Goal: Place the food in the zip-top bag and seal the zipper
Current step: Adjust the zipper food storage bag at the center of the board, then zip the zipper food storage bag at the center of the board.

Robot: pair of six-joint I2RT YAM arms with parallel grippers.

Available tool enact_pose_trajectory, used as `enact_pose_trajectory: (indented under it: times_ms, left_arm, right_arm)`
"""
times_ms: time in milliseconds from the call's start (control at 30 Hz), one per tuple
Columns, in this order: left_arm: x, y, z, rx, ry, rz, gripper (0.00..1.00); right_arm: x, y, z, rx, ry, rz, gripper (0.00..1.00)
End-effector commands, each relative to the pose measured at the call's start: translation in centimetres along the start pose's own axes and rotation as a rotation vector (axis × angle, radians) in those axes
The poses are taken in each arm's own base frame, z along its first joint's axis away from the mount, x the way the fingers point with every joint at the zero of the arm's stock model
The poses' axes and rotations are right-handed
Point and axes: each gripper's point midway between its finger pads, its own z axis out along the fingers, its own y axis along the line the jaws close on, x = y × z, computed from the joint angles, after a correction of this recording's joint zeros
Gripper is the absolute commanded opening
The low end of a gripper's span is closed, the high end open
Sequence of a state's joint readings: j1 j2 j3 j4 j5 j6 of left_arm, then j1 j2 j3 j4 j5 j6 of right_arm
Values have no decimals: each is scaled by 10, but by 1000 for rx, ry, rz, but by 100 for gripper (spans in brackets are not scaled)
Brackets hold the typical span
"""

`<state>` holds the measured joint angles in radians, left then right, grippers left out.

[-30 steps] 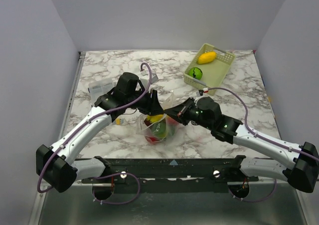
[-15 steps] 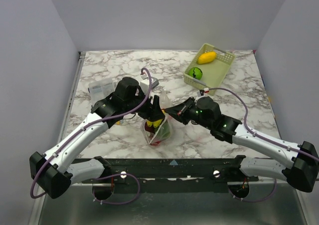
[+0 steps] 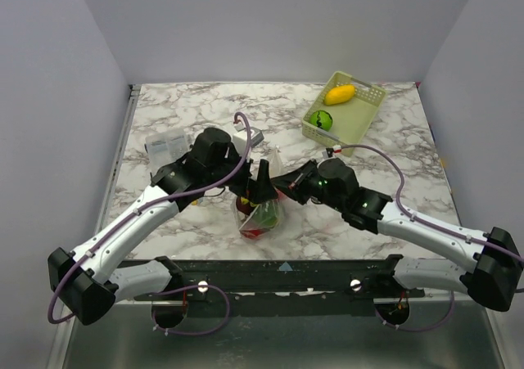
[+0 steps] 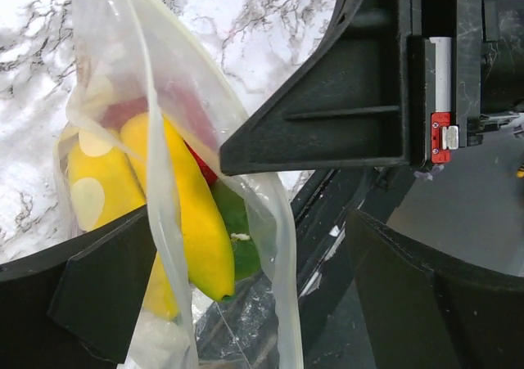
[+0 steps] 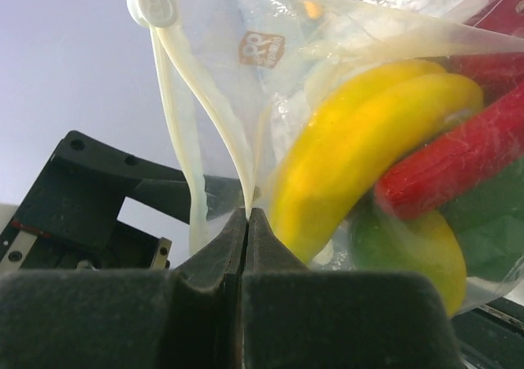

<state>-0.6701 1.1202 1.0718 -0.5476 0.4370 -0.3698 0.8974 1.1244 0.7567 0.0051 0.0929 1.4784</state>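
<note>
The zip-top bag (image 3: pixel 260 215) hangs just above the table's front middle, holding food: a yellow banana (image 5: pixel 368 148), a red pepper (image 5: pixel 458 156) and a green piece (image 5: pixel 491 222). My right gripper (image 5: pixel 248 215) is shut on the bag's top edge beside the pale zipper (image 5: pixel 184 115). In the top view the right gripper (image 3: pixel 284 189) sits at the bag's upper right. My left gripper (image 4: pixel 246 303) stands open astride the bag (image 4: pixel 164 140), banana (image 4: pixel 192 222) between its fingers (image 4: pixel 106 295). From above, the left gripper (image 3: pixel 260 182) is over the bag's mouth.
A pale-green lattice basket (image 3: pixel 360 119) at the back right holds a yellow piece (image 3: pixel 339 96) and a green piece (image 3: pixel 322 120). A small clear packet (image 3: pixel 166 146) lies at the left behind my left arm. The table's front rail runs below the bag.
My left gripper has opened wide over the bag's mouth. The bag has been drawn narrower and hangs taller. The right gripper keeps its hold.
</note>
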Motion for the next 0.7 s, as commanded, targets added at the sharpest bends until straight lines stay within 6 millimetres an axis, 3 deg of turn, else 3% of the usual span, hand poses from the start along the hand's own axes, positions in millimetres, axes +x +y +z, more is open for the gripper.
enact_pose_trajectory:
  times_ms: [0, 100, 267, 400, 433, 500, 533, 567, 667]
  left_arm:
    - [-1, -1, 2, -49, -12, 60, 96]
    - [3, 10, 6, -124, -4, 81, 90]
    - [5, 26, 7, -237, 2, 117, 71]
    - [1, 33, 8, -286, 4, 115, 38]
    - [-2, 35, 7, -305, 6, 115, 27]
    - [-8, 39, 7, -334, 8, 136, 6]
    - [-10, 41, 6, -349, 10, 154, 0]
    - [-11, 43, 6, -351, 17, 178, 0]
    - [-11, 43, 7, -326, 29, 266, 0]
  right_arm:
    - [-7, 23, 4, -47, -35, 39, 0]
    - [-7, 32, 4, -65, -30, 57, 0]
    - [-6, 39, 0, -86, -21, 73, 0]
    - [-2, 47, 0, -115, 6, 57, 5]
    - [0, 47, 1, -113, 12, 38, 12]
    - [1, 41, 4, -94, 22, -51, 36]
    - [-5, 36, 5, -86, 9, -143, 47]
    - [-13, 29, 7, -64, -6, -229, 55]
    - [-40, -1, 6, 43, 10, -481, 57]
